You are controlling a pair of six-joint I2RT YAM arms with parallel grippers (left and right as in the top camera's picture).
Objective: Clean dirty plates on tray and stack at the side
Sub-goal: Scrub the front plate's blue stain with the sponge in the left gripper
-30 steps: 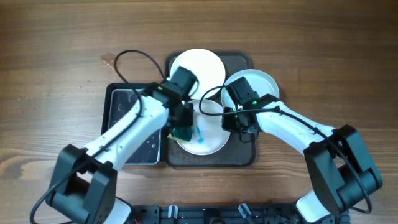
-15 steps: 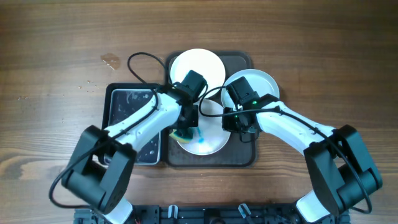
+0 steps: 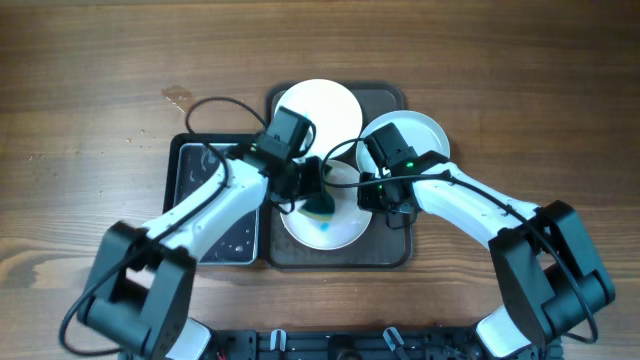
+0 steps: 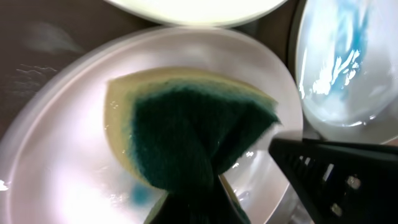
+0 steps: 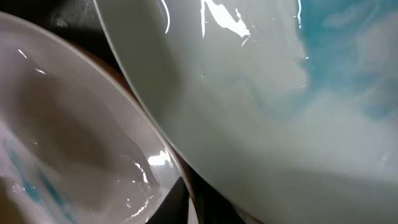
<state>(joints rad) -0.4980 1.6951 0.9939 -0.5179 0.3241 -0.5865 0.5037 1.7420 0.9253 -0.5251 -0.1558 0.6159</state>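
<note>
Three white plates sit on the dark tray. The front plate carries a small blue smear. My left gripper is shut on a green and yellow sponge and presses it on the front plate. My right gripper is shut on that plate's right rim; it also shows in the left wrist view. The right plate has blue smears and lies partly under the right arm. The far plate looks clean.
A black tray of water stands left of the main tray. A small stain marks the wooden table at the far left. Cables loop above the left arm.
My left gripper has moved the sponge right across the front plate. The blue smear on it looks smaller. The right arm has not moved.
</note>
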